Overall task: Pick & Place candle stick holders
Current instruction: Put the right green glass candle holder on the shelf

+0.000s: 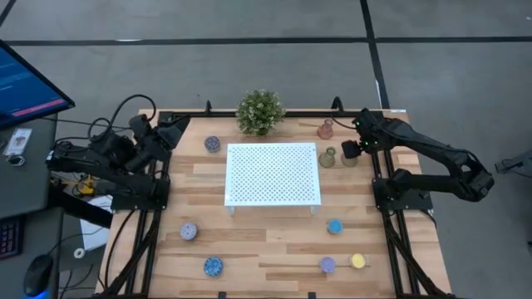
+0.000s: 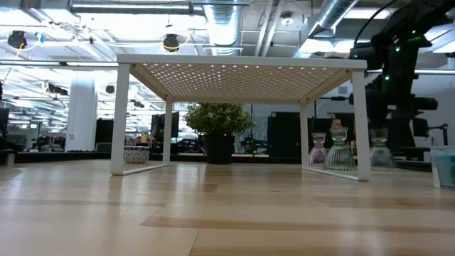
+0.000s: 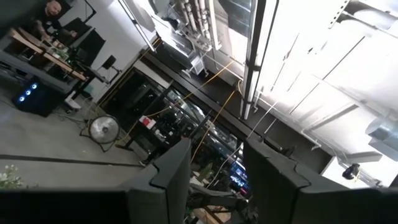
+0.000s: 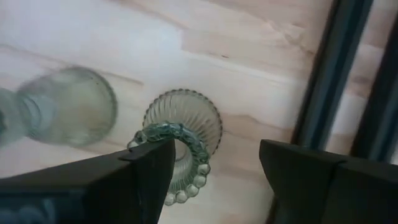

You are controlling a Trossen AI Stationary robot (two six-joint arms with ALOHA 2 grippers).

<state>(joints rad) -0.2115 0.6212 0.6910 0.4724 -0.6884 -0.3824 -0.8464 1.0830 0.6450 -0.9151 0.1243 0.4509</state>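
The right end effector (image 4: 214, 165) is hovering directly above a green glass candle stick holder (image 4: 180, 143) at the far right of the worktop (image 1: 274, 241), its fingers spread apart with nothing between them. The beaded rim is sitting partly under one finger (image 4: 149, 165) rather than centred in the gap. That offset is the main risk: if the fingers are coming down as they stand, one looks likely to land on the rim and tip the narrow-necked piece.

A second green holder (image 4: 68, 106) is standing just beside the first, on the side of that same finger, so a descending finger or a toppling target could knock it too. The pink holder (image 1: 325, 129) is standing a little farther off, beyond the pair. The ribbed glass also looks slick, so a grip high on the neck may slide.

The left end effector (image 3: 214, 177) is waiting off the worktop's far left corner, fingers parted and holding nothing, pointing up into the room.
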